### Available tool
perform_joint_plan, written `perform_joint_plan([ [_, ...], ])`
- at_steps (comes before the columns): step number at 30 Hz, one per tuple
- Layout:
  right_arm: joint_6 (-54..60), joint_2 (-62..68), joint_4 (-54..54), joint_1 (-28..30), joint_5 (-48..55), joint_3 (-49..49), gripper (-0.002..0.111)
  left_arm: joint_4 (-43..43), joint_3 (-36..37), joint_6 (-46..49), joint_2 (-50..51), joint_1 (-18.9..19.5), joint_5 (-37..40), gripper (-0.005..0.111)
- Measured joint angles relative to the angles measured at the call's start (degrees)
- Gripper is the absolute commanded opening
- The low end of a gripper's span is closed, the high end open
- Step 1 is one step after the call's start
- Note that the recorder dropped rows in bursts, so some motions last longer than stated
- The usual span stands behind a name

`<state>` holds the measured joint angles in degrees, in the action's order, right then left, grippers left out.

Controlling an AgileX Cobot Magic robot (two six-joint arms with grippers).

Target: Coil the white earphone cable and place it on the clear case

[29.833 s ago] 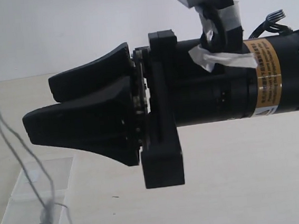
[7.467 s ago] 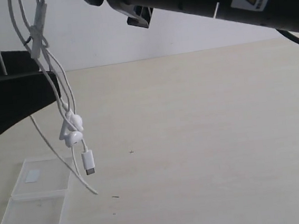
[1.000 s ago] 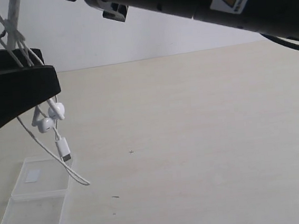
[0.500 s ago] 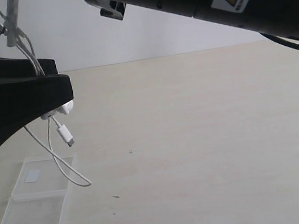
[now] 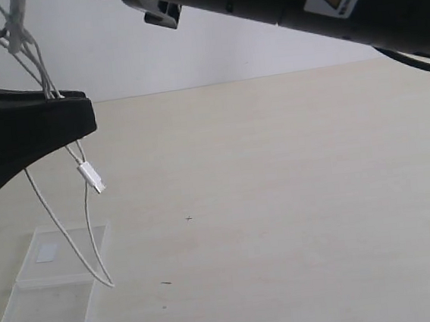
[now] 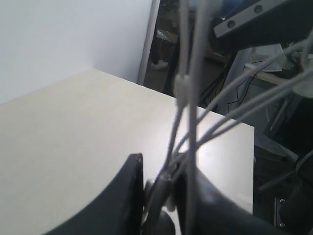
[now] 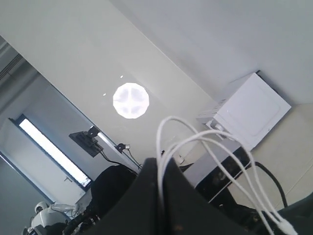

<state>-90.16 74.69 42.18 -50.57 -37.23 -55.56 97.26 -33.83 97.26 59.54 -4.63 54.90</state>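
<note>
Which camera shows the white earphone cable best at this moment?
The exterior view: the white earphone cable hangs through the left gripper, plug and bottom loop visible by the clear case. The left wrist view shows only blurred close strands; the right wrist view, loops rising from the right gripper.

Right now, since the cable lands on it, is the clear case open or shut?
Open: the clear case lies flat on the table, its two halves spread side by side.
</note>
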Motion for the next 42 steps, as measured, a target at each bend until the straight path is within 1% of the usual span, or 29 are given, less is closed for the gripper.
perform_joint_plan([
  [5, 0.0, -0.25, 0.37, 0.0, 3.35, 0.0, 0.0, 0.0, 0.0, 0.0, -0.28, 0.0, -0.4, 0.0],
  [10, 0.0, -1.56, 1.59, 0.0, 8.4, 0.0, 0.0, -1.46, 0.0, 0.0, -2.83, 0.0, -2.85, 0.0],
  [18, 0.0, -3.36, 6.38, 0.0, 19.31, 0.0, 0.0, -3.92, 0.0, -0.81, -5.95, 0.0, -6.83, 0.0],
  [25, 0.0, -4.18, 8.67, 0.0, 22.43, 0.12, 0.0, -4.88, 0.0, -2.3, -6.93, 0.0, -8.68, 0.0],
  [33, -1.85, -4.18, 11.45, 0.0, 24.91, 3.9, 0.0, -5.08, 0.0, -2.77, -7.42, 0.0, -10.07, 0.0],
  [42, -1.95, -4.18, 11.7, 0.0, 31.68, 5.64, 0.0, -5.57, 0.0, -3.02, -7.42, 0.0, -10.16, 0.0],
])
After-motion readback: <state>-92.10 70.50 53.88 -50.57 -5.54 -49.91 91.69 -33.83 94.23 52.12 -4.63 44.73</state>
